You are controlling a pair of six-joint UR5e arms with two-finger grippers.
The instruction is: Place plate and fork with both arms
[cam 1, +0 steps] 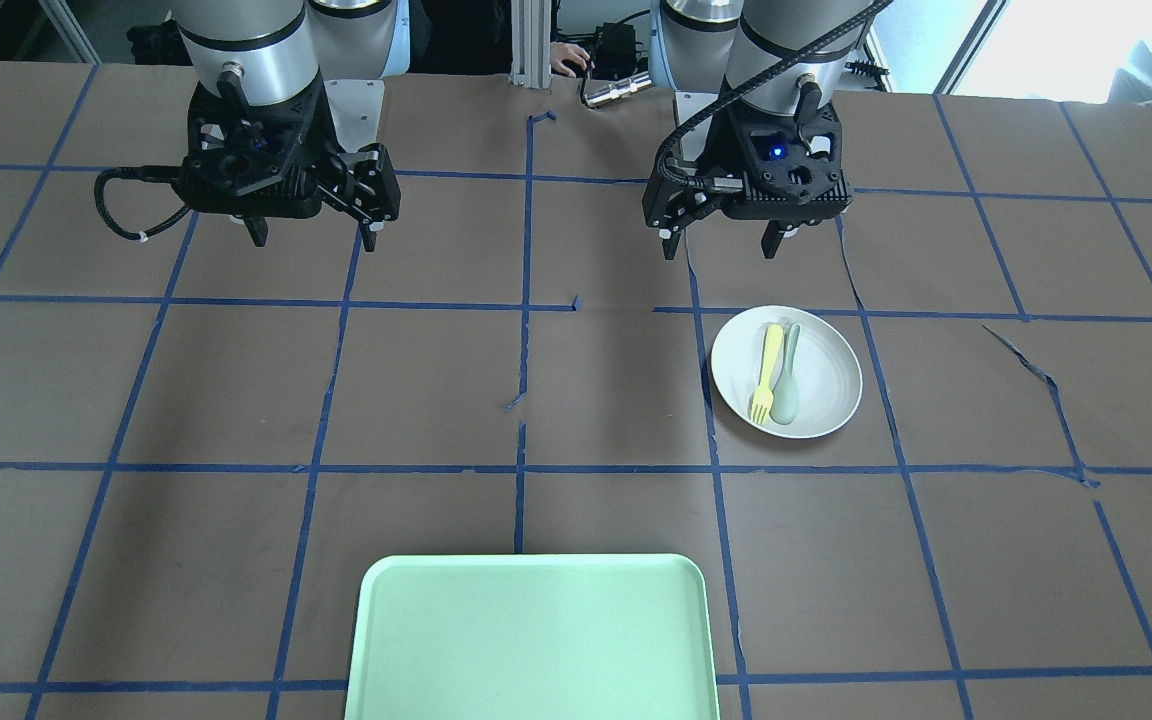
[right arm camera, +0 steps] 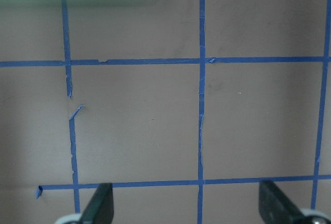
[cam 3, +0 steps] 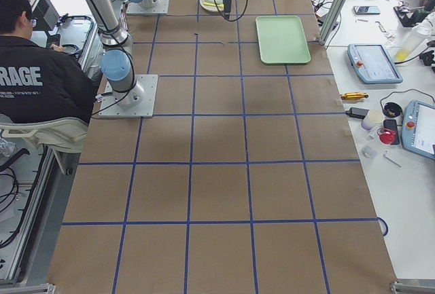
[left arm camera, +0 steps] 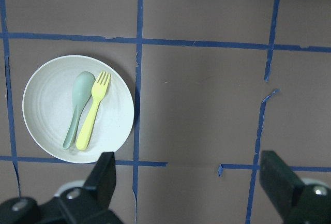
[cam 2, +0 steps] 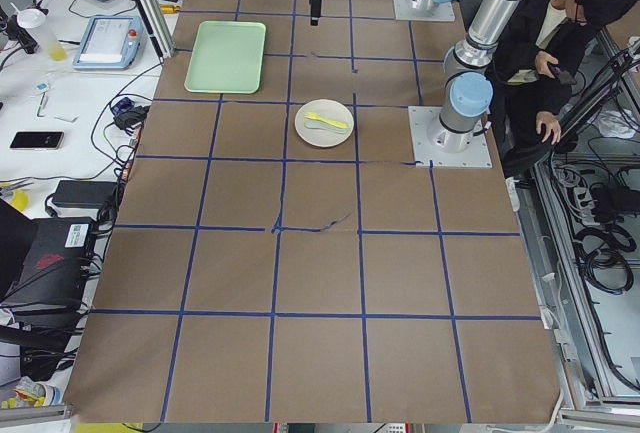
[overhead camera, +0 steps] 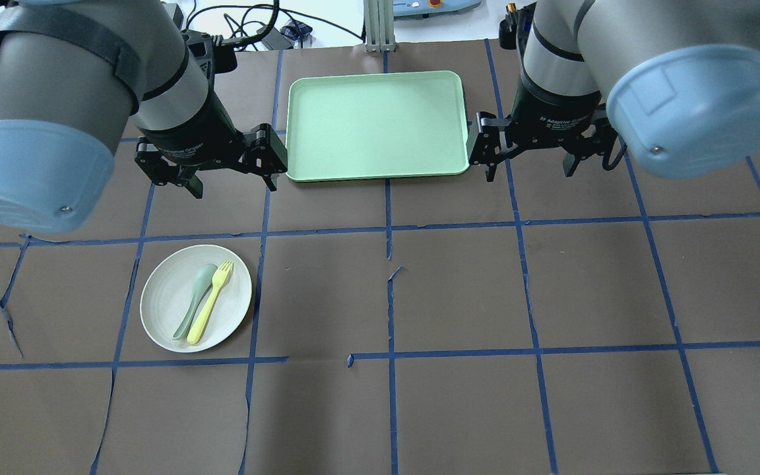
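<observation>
The off-white plate [overhead camera: 162, 297] lies on the brown table on my left side, also seen in the front view [cam 1: 831, 375] and the left wrist view [left arm camera: 46, 100]. The pale-yellow fork [overhead camera: 210, 302] lies in it beside a grey-green spoon [overhead camera: 194, 297]. The fork also shows in the front view [cam 1: 766, 372] and the left wrist view [left arm camera: 93, 111]. My left gripper [overhead camera: 233, 187] is open and empty, hovering beyond the plate toward the tray. My right gripper [overhead camera: 528, 173] is open and empty, hovering over bare table by the tray's right edge.
A mint-green rectangular tray [overhead camera: 377, 125] lies at the far middle of the table, between the two grippers. Blue tape lines grid the brown table cover. An operator [cam 2: 560, 33] sits behind the robot's base.
</observation>
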